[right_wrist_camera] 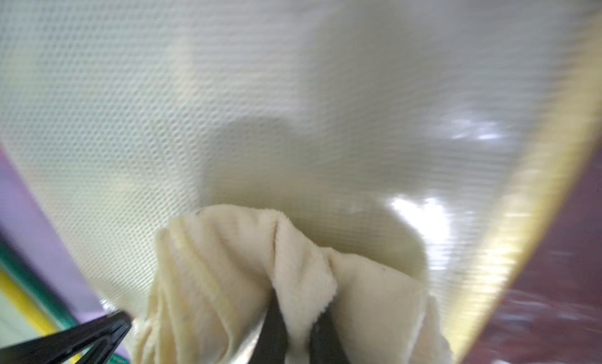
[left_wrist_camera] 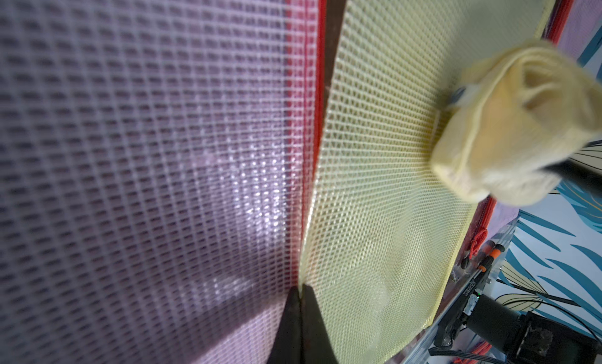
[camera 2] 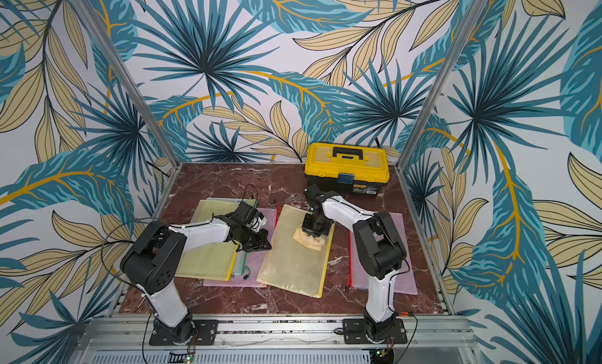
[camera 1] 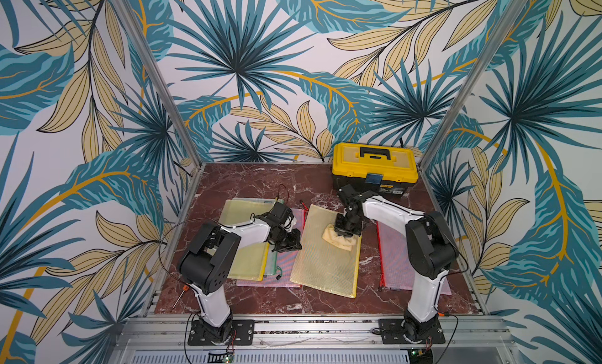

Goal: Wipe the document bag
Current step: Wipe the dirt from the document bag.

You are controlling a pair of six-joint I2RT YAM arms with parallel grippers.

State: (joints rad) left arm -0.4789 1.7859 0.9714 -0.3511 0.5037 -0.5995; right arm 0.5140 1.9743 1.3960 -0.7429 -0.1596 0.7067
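A yellow mesh document bag (camera 1: 325, 264) (camera 2: 293, 261) lies flat mid-table in both top views. My right gripper (camera 1: 348, 229) (right_wrist_camera: 299, 305) points down over its far end, shut on a bunched cream cloth (camera 1: 338, 240) (right_wrist_camera: 221, 274) that rests on the bag (right_wrist_camera: 293, 101). My left gripper (camera 1: 291, 245) (left_wrist_camera: 301, 289) sits low at the bag's left edge (left_wrist_camera: 374, 199), jaws shut together with a thin strip of that edge nipped between the tips. The cloth (left_wrist_camera: 508, 124) shows further along the bag in the left wrist view.
A pink mesh bag with a red zip (left_wrist_camera: 146, 150) lies under the left gripper, part of a stack with a yellow bag (camera 1: 247, 258). Another pink bag (camera 1: 397, 264) lies under the right arm. A yellow toolbox (camera 1: 374, 168) stands at the back right.
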